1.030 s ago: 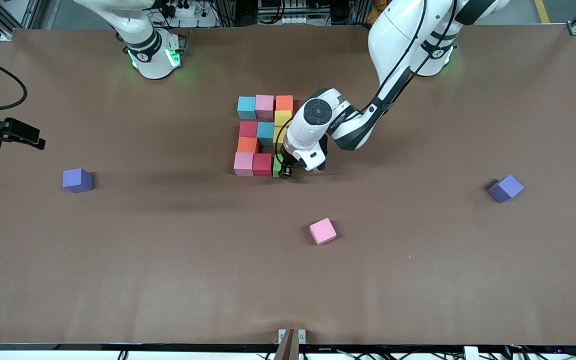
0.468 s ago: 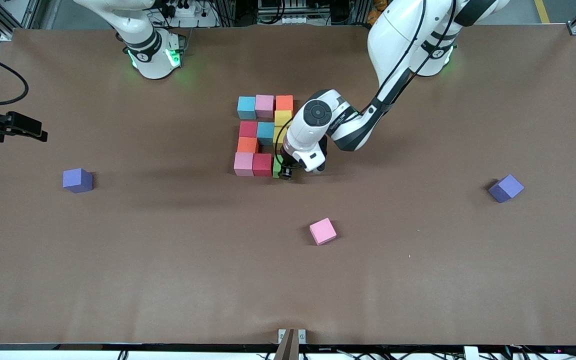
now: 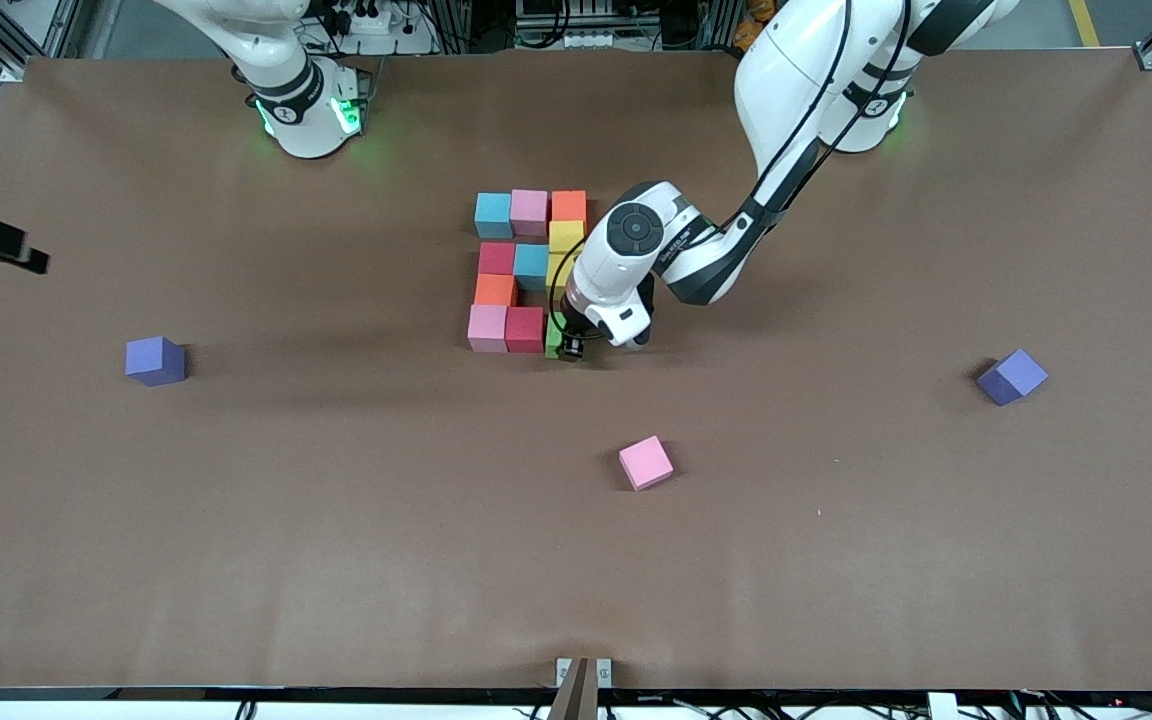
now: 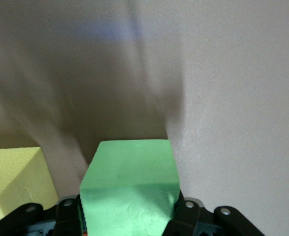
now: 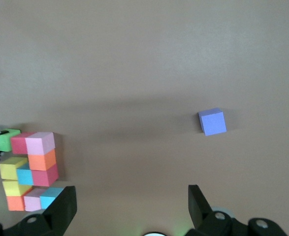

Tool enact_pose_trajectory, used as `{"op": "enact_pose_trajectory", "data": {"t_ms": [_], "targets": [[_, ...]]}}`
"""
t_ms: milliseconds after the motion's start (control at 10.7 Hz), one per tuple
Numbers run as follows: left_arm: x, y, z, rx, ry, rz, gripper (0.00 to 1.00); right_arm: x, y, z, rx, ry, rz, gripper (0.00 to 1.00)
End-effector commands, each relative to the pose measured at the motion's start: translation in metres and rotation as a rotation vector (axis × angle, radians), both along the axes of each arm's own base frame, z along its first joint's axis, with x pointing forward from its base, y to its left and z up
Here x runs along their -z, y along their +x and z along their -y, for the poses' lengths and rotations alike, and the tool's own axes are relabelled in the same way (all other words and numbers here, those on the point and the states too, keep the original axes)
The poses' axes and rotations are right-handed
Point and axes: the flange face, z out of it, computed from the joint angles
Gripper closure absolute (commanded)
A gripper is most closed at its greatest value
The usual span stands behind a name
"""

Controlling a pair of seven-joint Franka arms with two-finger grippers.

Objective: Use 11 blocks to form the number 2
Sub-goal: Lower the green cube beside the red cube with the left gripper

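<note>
Brown matte tabletop (image 3: 336,520), industrial framing along the robots' edge.

Nearest the front camera: a loose pink foam cube (image 3: 646,462), alone and skewed. Farther up, two purple foam cubes, one toward the right arm's end (image 3: 155,360), one toward the left arm's end (image 3: 1012,376); neither belongs to the digit.

Mid-table: the blocky number 2 (image 3: 526,272) of coloured cubes, nearly whole. Left end effector (image 3: 570,343) is low at the row of the digit nearest the front camera, pinching the green foam cube (image 4: 129,182) just beside the dark red cube (image 3: 525,329). In the left wrist view the green cube sits between the fingers (image 4: 183,212), a yellow cube (image 4: 14,174) close alongside.

Right end effector (image 5: 129,204): fingers spread, holding nothing, waiting high over the right arm's end of the tabletop.

Risk (judgement): if the fingers open while the cube is skewed or not flush, it may sit crooked; a sideways retreat could drag it or nudge neighbours out of line.

Versus a second ago: left arm barely shifted; the right arm's hardware at the edge of the front view has slid outward.
</note>
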Motion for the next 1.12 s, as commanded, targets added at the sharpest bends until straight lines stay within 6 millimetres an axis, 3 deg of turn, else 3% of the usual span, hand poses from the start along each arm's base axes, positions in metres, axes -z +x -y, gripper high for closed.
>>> {"op": "enact_pose_trajectory", "data": {"t_ms": [0,94,374,562,749,1030], "targets": [[0.001,0.002,0.004,0.014,0.002,0.023,0.27,-0.010,-0.003,-0.003,-0.012,0.013,0.009,0.00],[0.001,0.002,0.005,0.017,0.004,0.024,0.00,-0.011,-0.004,0.000,-0.006,0.013,0.011,0.00],[-0.007,0.005,0.003,0.026,0.006,0.035,0.00,-0.013,-0.005,-0.001,-0.010,-0.006,0.010,0.00],[-0.017,0.008,0.001,0.027,0.009,0.042,0.00,-0.017,-0.004,-0.014,-0.041,-0.077,0.011,0.00],[-0.035,0.009,0.000,0.082,0.041,0.067,0.00,-0.017,-0.003,-0.021,-0.052,-0.077,0.011,0.00],[-0.080,0.010,-0.003,0.198,0.078,0.122,0.00,-0.017,-0.002,-0.031,-0.072,-0.079,0.012,0.00]]}}
